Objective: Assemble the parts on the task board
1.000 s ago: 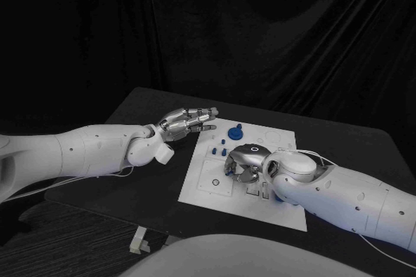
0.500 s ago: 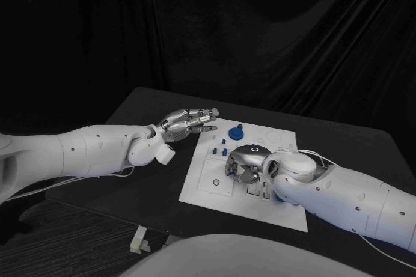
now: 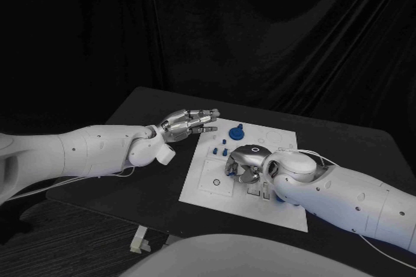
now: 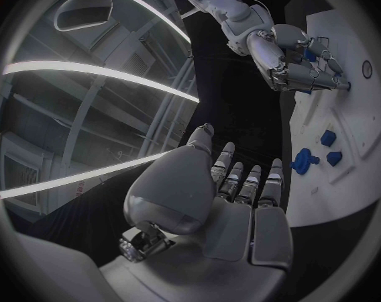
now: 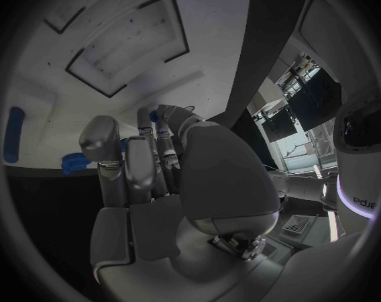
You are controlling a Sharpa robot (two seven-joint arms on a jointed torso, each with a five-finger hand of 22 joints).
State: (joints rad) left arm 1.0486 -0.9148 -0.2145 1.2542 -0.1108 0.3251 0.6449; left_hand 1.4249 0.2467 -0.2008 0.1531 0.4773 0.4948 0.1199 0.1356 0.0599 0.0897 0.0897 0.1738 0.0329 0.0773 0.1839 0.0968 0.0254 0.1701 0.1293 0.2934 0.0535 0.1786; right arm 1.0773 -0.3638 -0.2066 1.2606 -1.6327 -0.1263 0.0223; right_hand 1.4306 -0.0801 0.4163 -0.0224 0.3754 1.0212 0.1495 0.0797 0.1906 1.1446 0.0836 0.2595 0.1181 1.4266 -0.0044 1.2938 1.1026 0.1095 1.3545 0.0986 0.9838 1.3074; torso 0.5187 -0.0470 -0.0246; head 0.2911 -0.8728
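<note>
Right hand (image 3: 245, 164) low over the task board (image 3: 204, 190) mid-counter (image 3: 130, 187), fingers curled over small blue parts (image 3: 222, 151); whether it grasps one, cannot tell. Left hand (image 3: 186, 123) hovers released at board's far-left edge, near a round blue part (image 3: 235, 132).

You've got a black surface (image 3: 147, 109) here, matte and dark all over. Sitting flat on it is the white task board (image 3: 273, 214), roughly mid-surface, with bare black surface showing past the board on every side you can see.
</note>
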